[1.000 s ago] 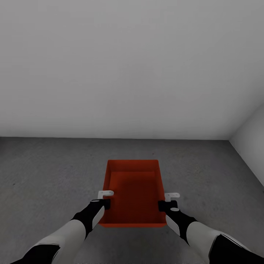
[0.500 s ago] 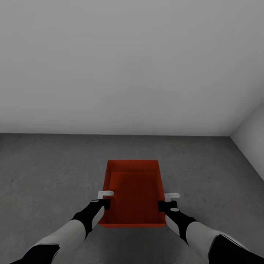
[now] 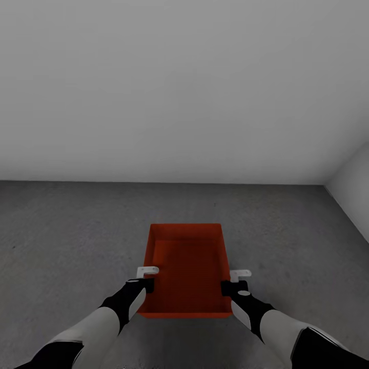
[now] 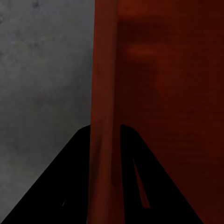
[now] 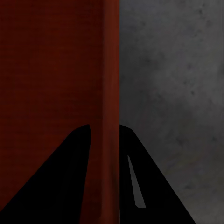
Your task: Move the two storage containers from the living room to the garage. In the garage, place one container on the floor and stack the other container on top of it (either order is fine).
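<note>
I hold one orange-red storage container [image 3: 187, 266] in front of me, over the dark grey concrete floor [image 3: 66, 241] of the garage. My left gripper [image 3: 145, 281] is shut on its left wall and my right gripper [image 3: 228, 285] is shut on its right wall. In the left wrist view the thin red container wall [image 4: 105, 116] runs between the black fingers [image 4: 70, 186]. The right wrist view shows the same: the container wall [image 5: 107, 93] pinched between dark fingers [image 5: 154, 186]. The container is empty inside.
A plain grey-white wall [image 3: 184, 92] stands ahead, meeting the floor across the view. A second wall [image 3: 353, 200] closes the corner at the right. Bare concrete lies on both sides of the container.
The wall's base line has risen in the head view, so the camera has shifted. The container and both grippers keep the same place in the picture.
</note>
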